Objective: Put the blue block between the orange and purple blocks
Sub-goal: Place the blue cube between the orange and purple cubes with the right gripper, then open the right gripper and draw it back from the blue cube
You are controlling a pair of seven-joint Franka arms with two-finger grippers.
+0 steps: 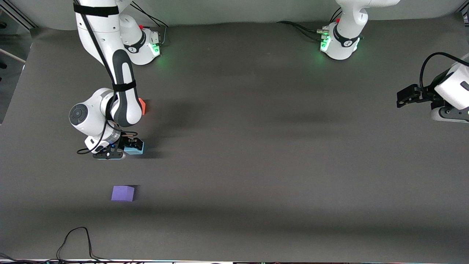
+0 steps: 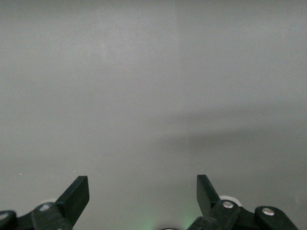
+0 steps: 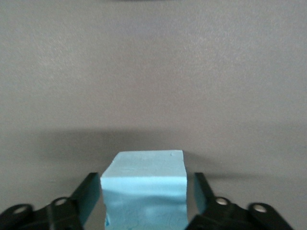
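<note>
The blue block (image 1: 136,148) rests on the dark table between the orange block (image 1: 143,106), which the right arm half hides, and the purple block (image 1: 123,193), which lies nearer the front camera. My right gripper (image 1: 129,150) is low over the table with its fingers on either side of the blue block (image 3: 144,191). In the right wrist view the gripper (image 3: 147,194) is open, with narrow gaps between the fingers (image 3: 91,194) and the block's sides. My left gripper (image 1: 399,99) waits open and empty in the air at the left arm's end of the table; its own view (image 2: 143,191) shows only bare surface.
The dark grey table mat (image 1: 256,146) spreads across the view. Both arm bases (image 1: 339,44) stand along the table's edge farthest from the front camera. A black cable (image 1: 77,238) loops at the edge nearest the front camera.
</note>
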